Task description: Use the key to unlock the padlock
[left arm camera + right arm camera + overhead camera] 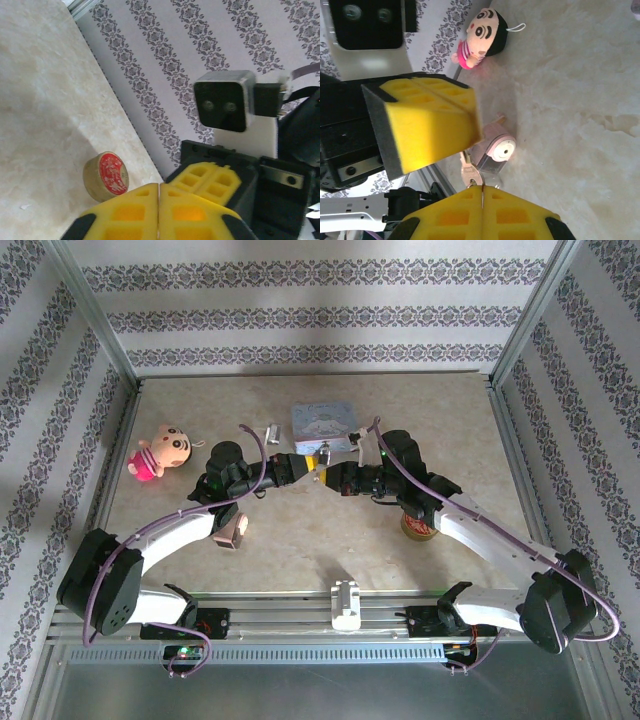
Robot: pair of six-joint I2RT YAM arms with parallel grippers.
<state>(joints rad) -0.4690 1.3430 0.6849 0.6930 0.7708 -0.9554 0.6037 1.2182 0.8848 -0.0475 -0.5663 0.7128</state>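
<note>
Presently listed: key at my right fingertips

Key [470,173]: small, silvery, pinched at the tip of my right gripper [482,192], whose jaws are closed on it. Left gripper [159,197]: at the key's 10 o'clock, pads pressed together; what they hold I cannot tell. Pink sharpener [496,150]: 2 o'clock, on the table. Doll [482,35]: 12 o'clock.

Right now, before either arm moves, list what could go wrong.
1. The thin silvery metal key is pinched only at the very tips of the right hand, so it may twist or slip out.
2. The shut left hand sits close against the right hand; the two could collide.
3. The pale-blue printed tin box lies just behind both hands and could be knocked.
</note>
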